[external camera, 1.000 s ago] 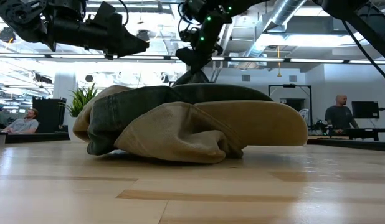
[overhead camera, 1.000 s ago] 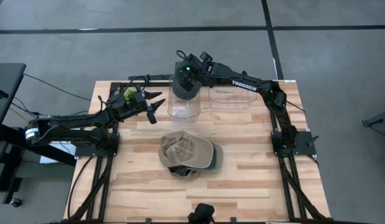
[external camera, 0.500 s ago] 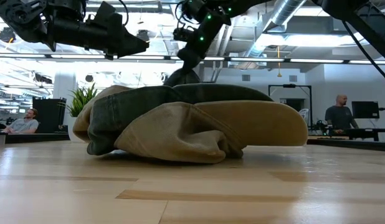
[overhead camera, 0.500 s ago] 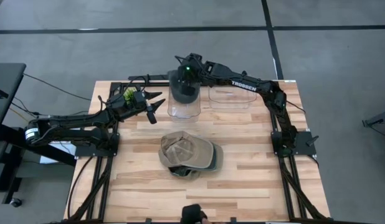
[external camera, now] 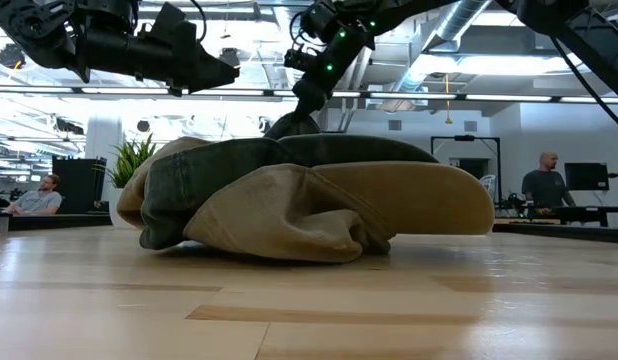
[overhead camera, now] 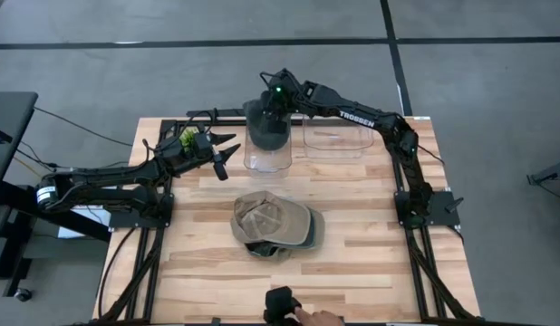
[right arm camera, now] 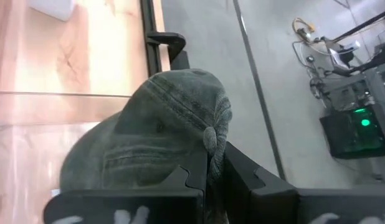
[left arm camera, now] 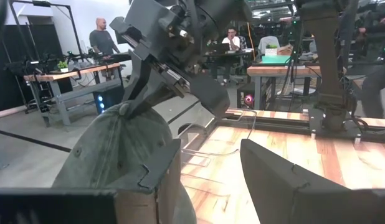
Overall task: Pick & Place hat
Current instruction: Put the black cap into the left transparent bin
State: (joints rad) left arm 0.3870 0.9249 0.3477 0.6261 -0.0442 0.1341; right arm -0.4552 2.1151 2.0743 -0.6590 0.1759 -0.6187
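Right gripper [overhead camera: 273, 101] over the far middle of the table [overhead camera: 371, 263], fingers pinched tight on the cloth beside the top button of a dark grey-green cap [overhead camera: 269, 129], which hangs below it above, or partly inside, a clear plastic bin [overhead camera: 269, 161]; how deep the crown sits in the bin cannot be told from overhead. A second clear bin [overhead camera: 336, 143] stands just beside the first, on the right arm's side. The right wrist view confirms the grip: a fold of cloth sits squeezed between the two dark fingers [right arm camera: 194, 180], the crown drooping away from them. Left gripper [overhead camera: 224, 154] waits near the bin on the left arm's side, fingers partly open and holding nothing. A tan cap [overhead camera: 273, 222] with a green underside lies crumpled mid-table, well apart from both grippers. At the near edge a person's hand [overhead camera: 318, 318] touches a small black object [overhead camera: 280, 302]. Risks, as I judge them: the hold is on a small fold of cloth only, so the cap could slip free early or swing; a soft brim could catch on the bin rim and leave the cap draped half out; the light bin could shift if dragged by the fabric; the idle left arm stands close enough to be brushed.
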